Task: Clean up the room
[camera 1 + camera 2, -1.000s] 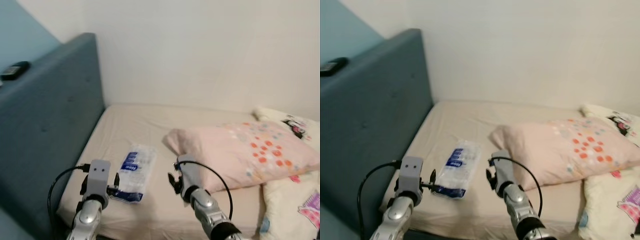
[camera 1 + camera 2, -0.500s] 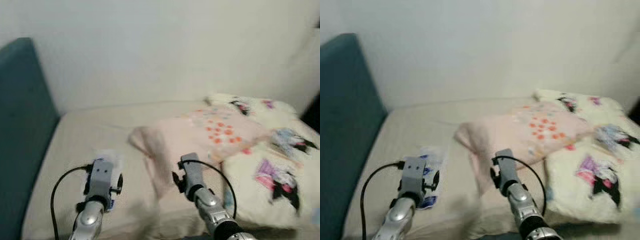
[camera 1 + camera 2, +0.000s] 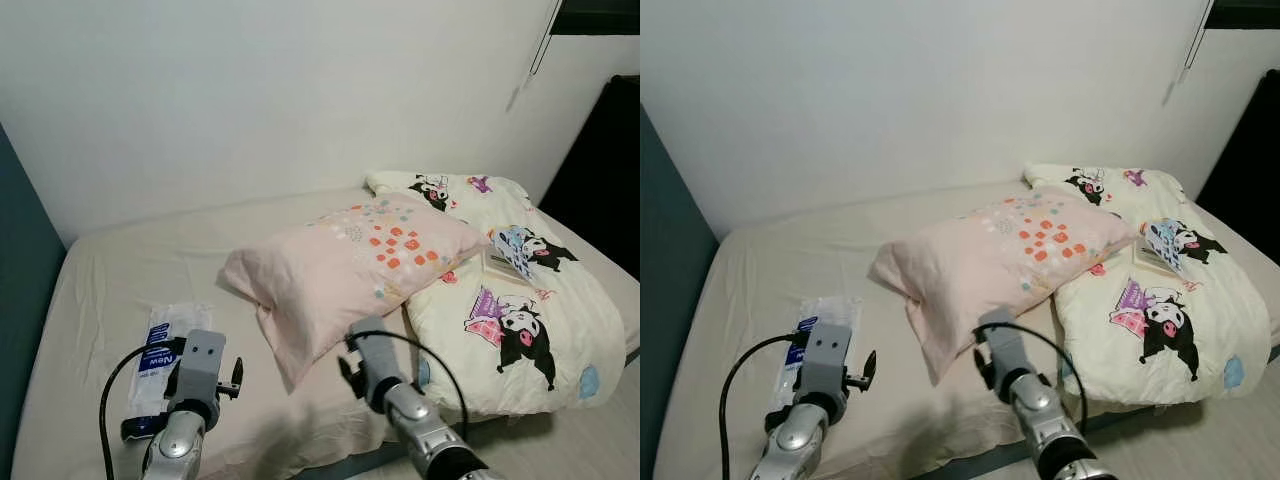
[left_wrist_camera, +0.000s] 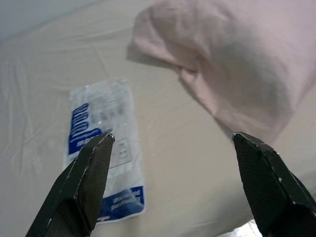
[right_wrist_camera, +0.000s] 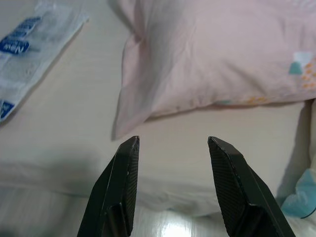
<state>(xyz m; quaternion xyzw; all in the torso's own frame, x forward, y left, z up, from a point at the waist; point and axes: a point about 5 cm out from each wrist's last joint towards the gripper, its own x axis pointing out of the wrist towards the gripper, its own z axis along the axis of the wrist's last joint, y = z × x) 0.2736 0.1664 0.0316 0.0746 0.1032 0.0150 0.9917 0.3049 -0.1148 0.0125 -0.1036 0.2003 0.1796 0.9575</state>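
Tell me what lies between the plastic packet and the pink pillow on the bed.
Nothing but bare beige sheet. In the left eye view the plastic packet and the pink pillow lie apart with an open strip of sheet between them.

Camera panned right: the blue headboard (image 3: 12, 300) slid to the left edge, the cartoon-print blanket (image 3: 510, 300) and a book (image 3: 508, 262) on it came into view, motion blur cleared; objects themselves unmoved.
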